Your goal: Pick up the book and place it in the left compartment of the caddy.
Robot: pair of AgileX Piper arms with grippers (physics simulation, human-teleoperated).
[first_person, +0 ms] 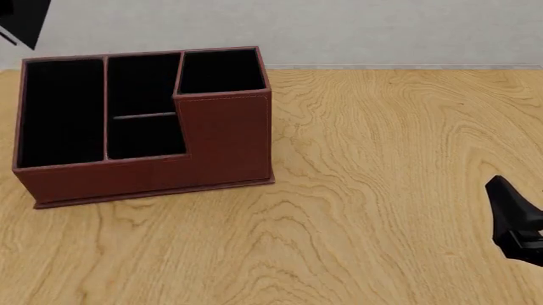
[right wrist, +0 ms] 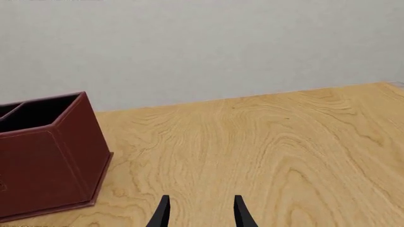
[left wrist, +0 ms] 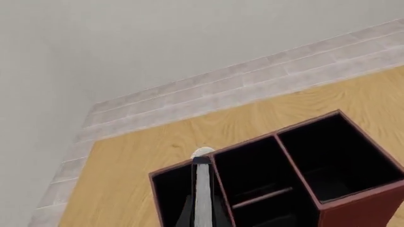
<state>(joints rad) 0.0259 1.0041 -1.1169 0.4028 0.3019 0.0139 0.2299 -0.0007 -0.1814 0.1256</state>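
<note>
The reddish-brown caddy [first_person: 152,178] stands at the table's far left, its tall square section on its right end. Its left compartment [first_person: 60,108] is a long black slot, and only part of the book shows in the front view. In the left wrist view the book [left wrist: 203,194] appears edge-on, a white page strip between black covers, held in my left gripper [left wrist: 202,163] above the left compartment [left wrist: 170,194]. Only a black part of the book shows in the front view's top corner. My right gripper [right wrist: 202,213] hovers open and empty over bare table near the right front [first_person: 517,222].
The caddy [right wrist: 44,165] lies well to the left of the right gripper. Two small middle sections [first_person: 140,117] sit between the long slot and the tall section [first_person: 220,70]. A pale tiled floor [left wrist: 189,99] lies beyond the table's far edge.
</note>
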